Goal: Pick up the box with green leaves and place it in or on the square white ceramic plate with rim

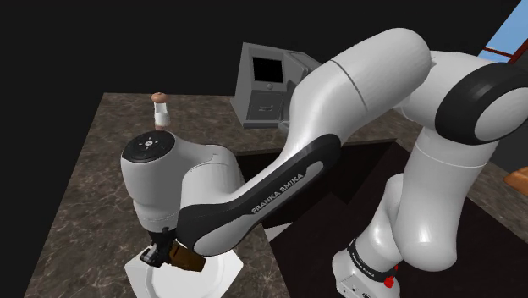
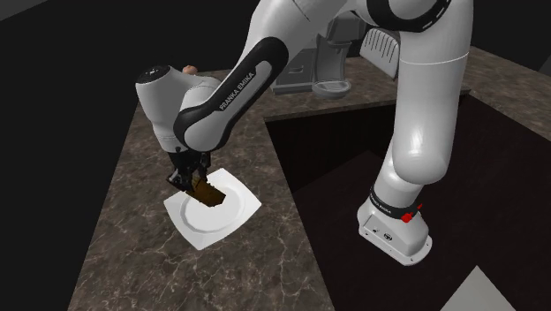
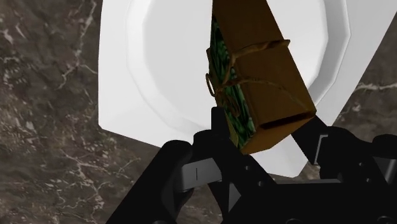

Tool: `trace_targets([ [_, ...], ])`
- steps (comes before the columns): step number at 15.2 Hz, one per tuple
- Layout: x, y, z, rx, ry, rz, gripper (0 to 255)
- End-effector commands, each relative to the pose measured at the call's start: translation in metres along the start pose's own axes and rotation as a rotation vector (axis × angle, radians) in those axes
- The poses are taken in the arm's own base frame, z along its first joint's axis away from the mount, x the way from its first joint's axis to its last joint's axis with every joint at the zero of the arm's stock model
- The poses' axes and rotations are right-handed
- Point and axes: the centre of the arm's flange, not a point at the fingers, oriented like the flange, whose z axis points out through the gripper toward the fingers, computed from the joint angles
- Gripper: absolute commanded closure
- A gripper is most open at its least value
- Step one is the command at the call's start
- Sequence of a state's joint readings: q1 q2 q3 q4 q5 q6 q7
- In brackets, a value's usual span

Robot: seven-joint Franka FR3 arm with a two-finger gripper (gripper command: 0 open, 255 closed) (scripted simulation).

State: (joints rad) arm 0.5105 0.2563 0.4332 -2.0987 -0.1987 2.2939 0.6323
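The box with green leaves (image 3: 257, 83) is brown, tied with string, and has a leafy green side. My gripper (image 3: 267, 137) is shut on its near end, and it hangs tilted over the square white plate (image 3: 159, 76). In the shoulder view the box (image 1: 188, 259) juts sideways from the gripper (image 1: 163, 254) just above the plate (image 1: 216, 279). In the second exterior view the box (image 2: 208, 193) slopes down from the gripper (image 2: 189, 181) towards the middle of the plate (image 2: 231, 221); whether it touches the plate I cannot tell.
The plate lies on a dark marbled counter (image 1: 93, 169). A small white bottle with a brown cap (image 1: 160, 109) stands further back. A grey appliance (image 1: 269, 85) stands at the counter's back edge. A dark recess (image 2: 344, 141) beside the counter holds the stand.
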Motion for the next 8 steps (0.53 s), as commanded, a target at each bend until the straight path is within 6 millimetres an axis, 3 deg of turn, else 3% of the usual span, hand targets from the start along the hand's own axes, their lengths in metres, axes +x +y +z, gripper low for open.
trace_targets([
  [1,-0.0026,-0.0005,0.0067,-0.004,-0.014,-0.002,255],
  [2,-0.0026,-0.0005,0.0067,-0.004,-0.014,-0.002,255],
  [3,-0.0019,-0.0001,0.0058,-0.004,-0.014,-0.002,0],
  [8,-0.0026,-0.0005,0.0067,-0.004,-0.014,-0.002,0],
])
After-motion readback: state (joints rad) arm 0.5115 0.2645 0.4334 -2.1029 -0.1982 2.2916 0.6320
